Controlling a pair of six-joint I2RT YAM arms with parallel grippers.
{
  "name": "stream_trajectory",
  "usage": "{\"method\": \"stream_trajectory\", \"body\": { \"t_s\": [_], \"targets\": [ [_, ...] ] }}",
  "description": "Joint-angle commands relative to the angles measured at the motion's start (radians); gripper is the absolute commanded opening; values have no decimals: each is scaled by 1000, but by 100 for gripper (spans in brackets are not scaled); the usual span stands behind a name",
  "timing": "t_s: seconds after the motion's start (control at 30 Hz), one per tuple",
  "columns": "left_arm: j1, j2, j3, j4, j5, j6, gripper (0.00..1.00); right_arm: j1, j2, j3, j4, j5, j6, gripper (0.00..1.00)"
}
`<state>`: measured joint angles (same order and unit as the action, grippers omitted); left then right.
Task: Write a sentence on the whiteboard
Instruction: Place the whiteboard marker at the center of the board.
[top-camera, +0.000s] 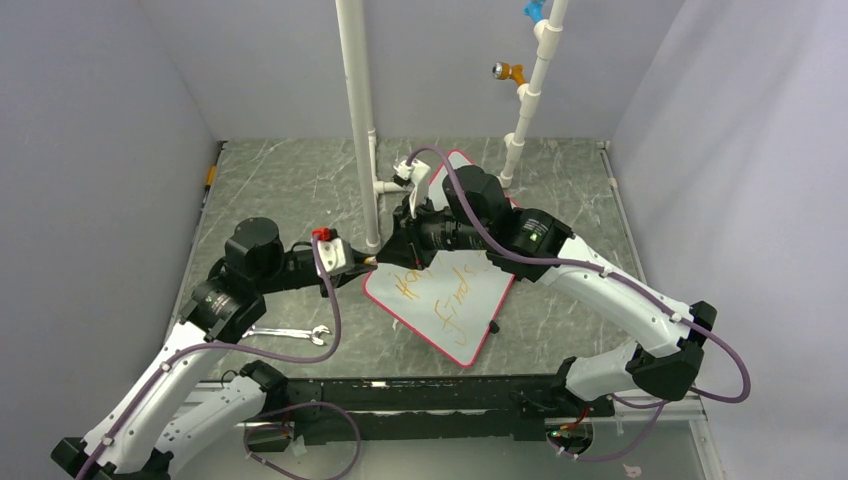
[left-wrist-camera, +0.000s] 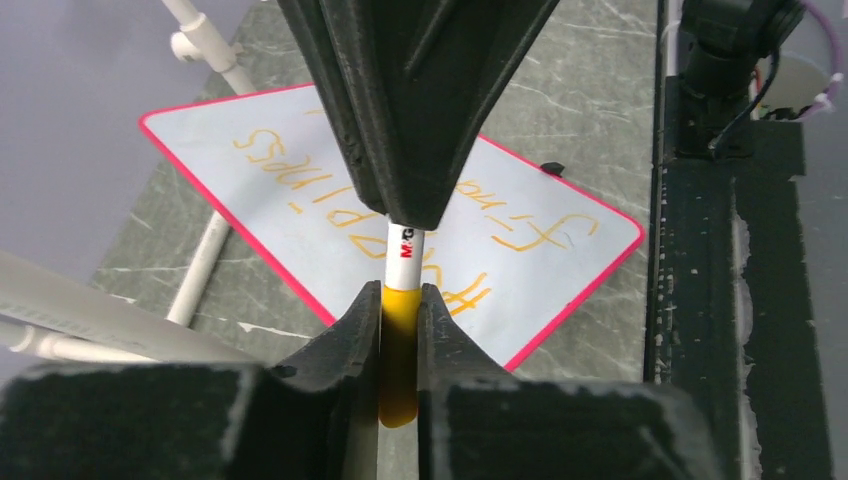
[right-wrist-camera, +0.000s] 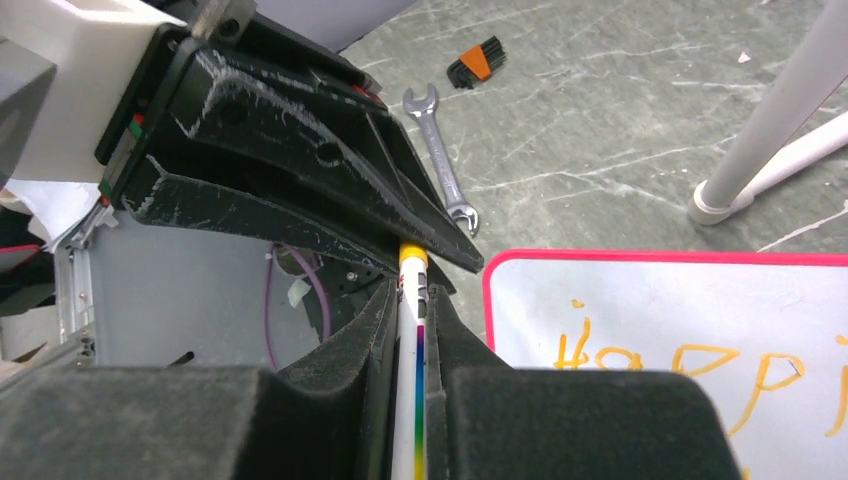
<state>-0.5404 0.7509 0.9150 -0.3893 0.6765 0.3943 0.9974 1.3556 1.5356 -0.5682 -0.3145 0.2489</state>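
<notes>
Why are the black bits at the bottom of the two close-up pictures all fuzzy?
Left wrist view: the left gripper, closed on the marker, sits at the lens, so it blurs, while the whiteboard and its orange sentence are sharp. Right wrist view: likewise, the right gripper is soft, the wrench crisp. Top view: even light, no glare on the whiteboard.

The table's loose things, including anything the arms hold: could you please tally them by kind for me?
White rectangular whiteboard with red-pink frame: 1
White-barrelled marker with yellow end: 1
Silver metal open-ended wrench: 1
Small black-and-orange tool: 1
Total: 4
</notes>
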Motion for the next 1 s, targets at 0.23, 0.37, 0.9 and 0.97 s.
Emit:
{"method": "stream_trajectory", "body": {
  "t_s": [0.23,0.37,0.9,0.97],
  "targets": [
    [-16,-16,1,73,37,-60,0,4,4,-37,80,-42,47,0],
    [-16,-33,-18,61,-71,-94,0,4,-8,-26,51,51,47,54],
    [-16,-113,-84,-94,-708,-557,0,3,-276,-184,107,472,76,100],
    [-15,-129,-112,-114,-810,-629,0,3,-296,-201,111,491,79,100]
  ]
}}
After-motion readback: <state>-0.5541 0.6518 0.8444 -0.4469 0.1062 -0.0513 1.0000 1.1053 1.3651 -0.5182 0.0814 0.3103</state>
